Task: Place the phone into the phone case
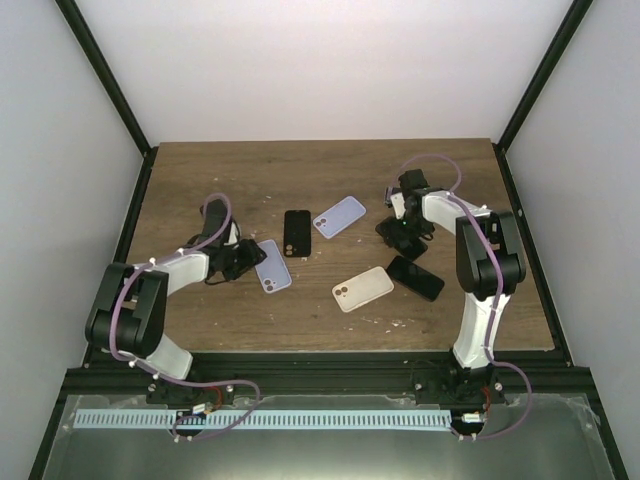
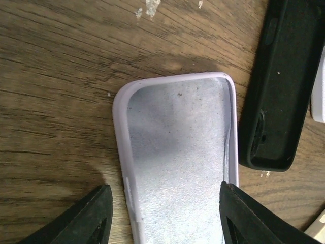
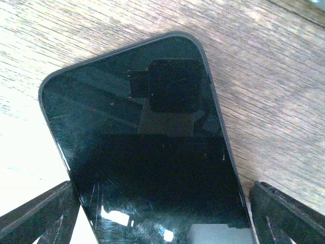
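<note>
Both sets apart, nothing clamped: L jaws straddle lilac case's left rim, prob. to steady it; R jaws straddle phone (image 3: 147, 168), screen up, for pickup.

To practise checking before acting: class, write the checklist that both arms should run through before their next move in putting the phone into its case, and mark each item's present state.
1. Lilac case lies hollow side up: ok.
2. Left fingers are open, one on each side of the lilac case's left rim: ok.
3. Black phone lies flat on the table, screen up: ok.
4. Right fingers are open, one on each side of the phone: ok.
5. Black case lies apart from the lilac case: ok.
6. Phone matches the lilac case in size: cannot tell.
</note>
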